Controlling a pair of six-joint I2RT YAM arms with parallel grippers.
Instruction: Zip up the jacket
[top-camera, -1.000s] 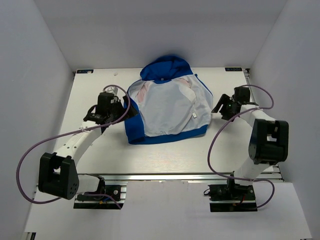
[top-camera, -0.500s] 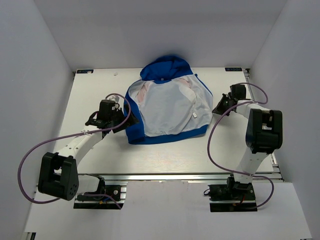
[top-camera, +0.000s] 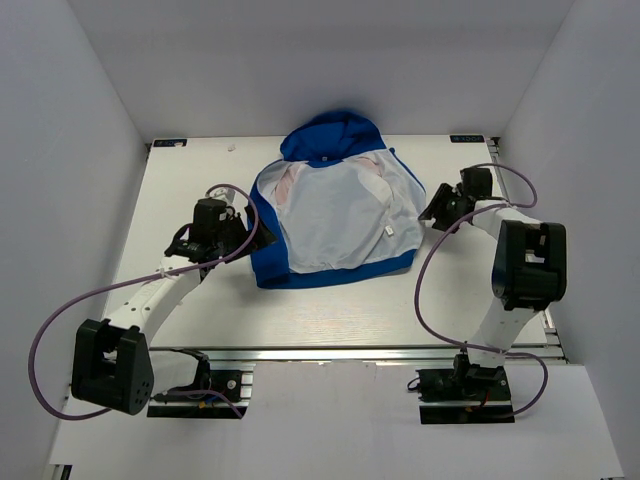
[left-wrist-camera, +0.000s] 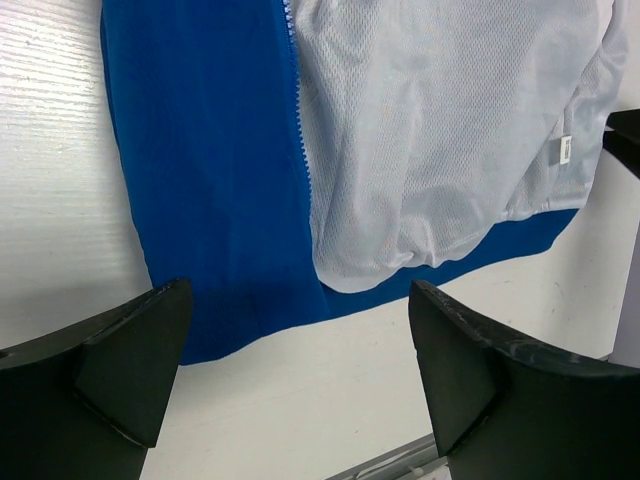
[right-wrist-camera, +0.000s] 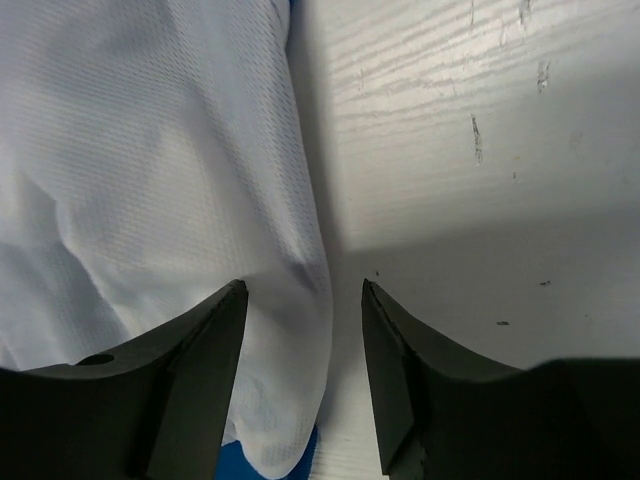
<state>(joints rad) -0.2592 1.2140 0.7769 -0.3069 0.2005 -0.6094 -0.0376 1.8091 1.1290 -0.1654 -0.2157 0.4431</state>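
Only the right arm has crept inward over the last second. The left gripper (top-camera: 258, 236) first drew back toward the near edge, and now it sits just beside the jacket's (top-camera: 335, 215) left border. The right gripper (top-camera: 432, 212) has slid up against the right border. To me this looks like reaching for the two front edges, so the zipping itself has not begun.

Neither gripper holds anything. In the left wrist view the fingers (left-wrist-camera: 130, 350) stand wide apart above the cloth. Between them is a blue panel and the white zipper teeth (left-wrist-camera: 300, 150) running along its inner edge. In the right wrist view the fingers (right-wrist-camera: 200, 370) are also parted, straddling the edge of the white lining, and they are not yet pinching it.

The jacket lies flat in the far middle of the table (top-camera: 330, 310), with its blue hood (top-camera: 330, 135) pointing away from the arms. It is spread open, so most of what shows is white mesh lining with a small label (top-camera: 388, 231) near the right side. Blue frames it on the left and along the hem, and a faint pink shows through at the shoulders. I cannot make out a zipper slider.
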